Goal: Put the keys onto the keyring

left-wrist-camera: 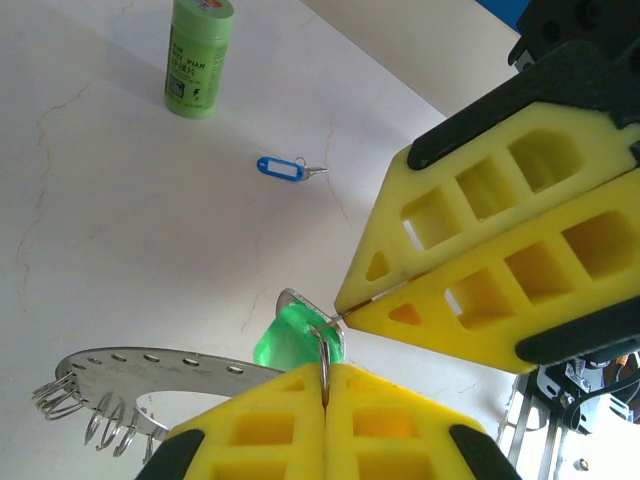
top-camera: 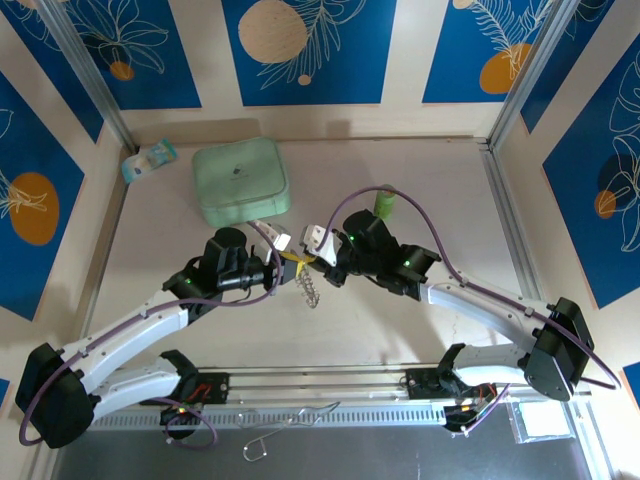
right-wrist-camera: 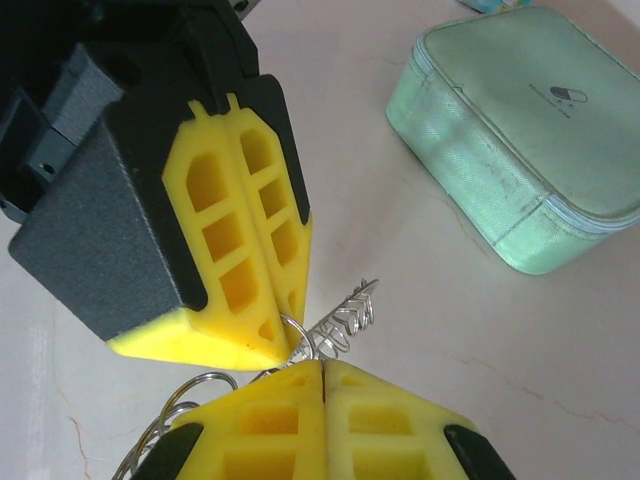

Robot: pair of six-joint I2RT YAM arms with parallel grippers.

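Two pincers are held tip to tip.
Left pincer (left-wrist-camera: 326,378) is clamped on green key (left-wrist-camera: 284,346); right pincer (left-wrist-camera: 342,308) is shut.

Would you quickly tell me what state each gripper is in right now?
Left gripper: closed, pinching the green key by its ring.
Right gripper: closed, apparently on the keyring.

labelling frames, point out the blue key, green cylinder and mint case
blue key (left-wrist-camera: 280,168), left wrist view, on its blue head
green cylinder (left-wrist-camera: 198,62), left wrist view, on its side wall
mint case (right-wrist-camera: 520,120), right wrist view, on its lid
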